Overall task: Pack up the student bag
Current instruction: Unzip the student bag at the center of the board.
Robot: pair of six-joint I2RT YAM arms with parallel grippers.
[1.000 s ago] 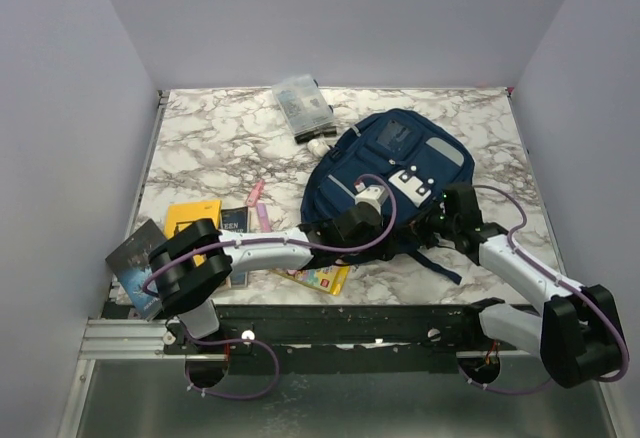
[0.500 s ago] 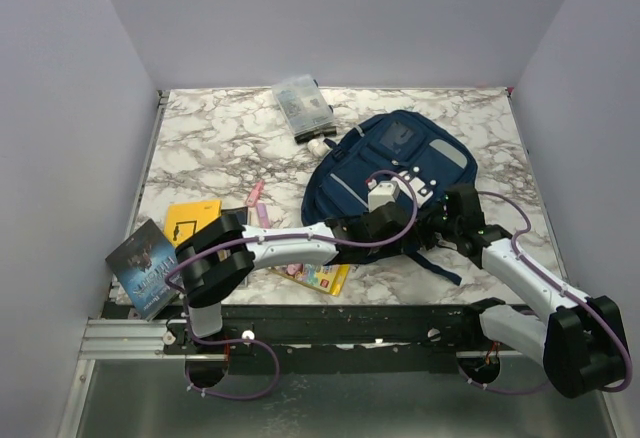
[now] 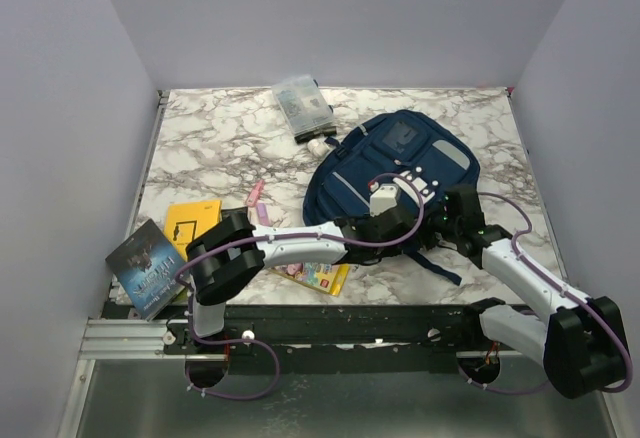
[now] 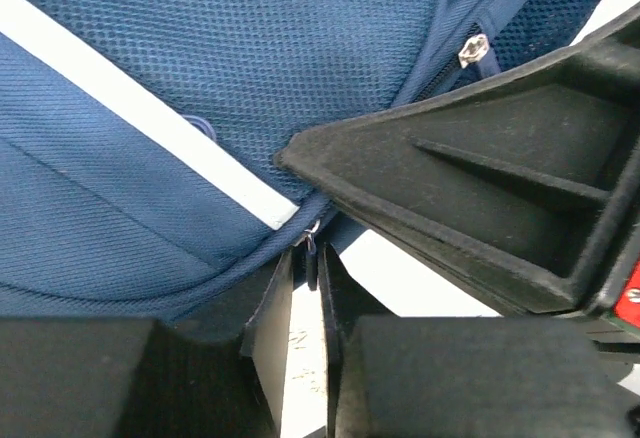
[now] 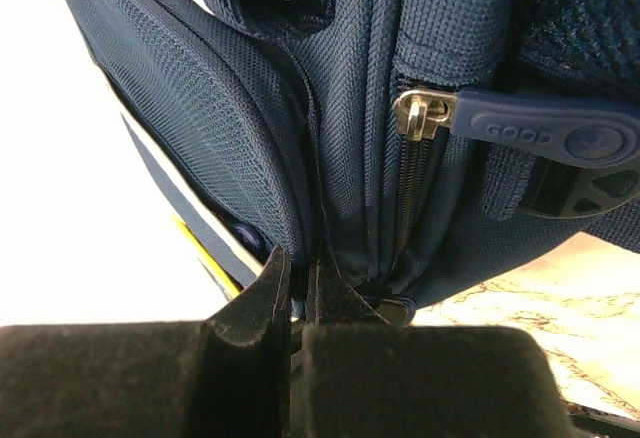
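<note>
The navy student bag (image 3: 400, 158) lies flat at the table's centre right, with grey trim and navy zipper tabs. My left gripper (image 3: 408, 222) reaches across to its near edge. In the left wrist view (image 4: 308, 273) its jaws stand a narrow gap apart. A small dark zipper pull (image 4: 311, 261) hangs between them, against the right finger. My right gripper (image 3: 438, 226) is at the same edge, shut on a fold of the bag's fabric (image 5: 300, 276) beside a zipper slider (image 5: 418, 116). The right gripper's black body (image 4: 500, 158) fills the right of the left wrist view.
A clear pouch (image 3: 302, 106) lies at the back. A yellow book (image 3: 192, 216), a dark book (image 3: 147, 266), pink pens (image 3: 258, 203) and a yellow pack (image 3: 320, 276) lie front left, partly under the left arm. Walls close in on three sides.
The left arm has shifted a little at the bag's near edge, and its jaws have narrowed around the zipper pull. The right arm has hardly moved.
</note>
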